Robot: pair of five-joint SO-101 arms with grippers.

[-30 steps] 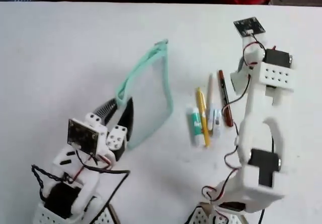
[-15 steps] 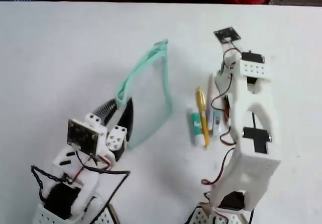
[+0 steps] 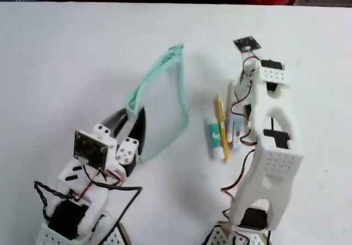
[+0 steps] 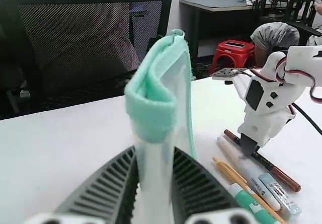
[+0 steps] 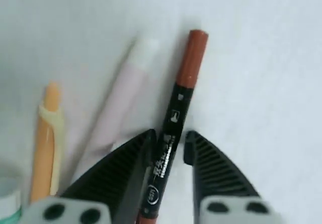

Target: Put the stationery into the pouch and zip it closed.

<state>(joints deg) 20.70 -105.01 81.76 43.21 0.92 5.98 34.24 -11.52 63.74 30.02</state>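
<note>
Left claw (image 4: 154,158) clamped on pouch (image 4: 160,90) edge, propping it upright left of centre, likely to present mouth for loading. Right claw (image 5: 169,137) narrowly parted astride brown pen (image 5: 184,78), among stationery (image 3: 221,128) right of centre, apparently poised to pinch.

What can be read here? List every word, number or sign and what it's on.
Marker: white print on its black barrel, too blurred to read.
Green-and-white tube: any print too small to read.
Pouch: no text.
</note>
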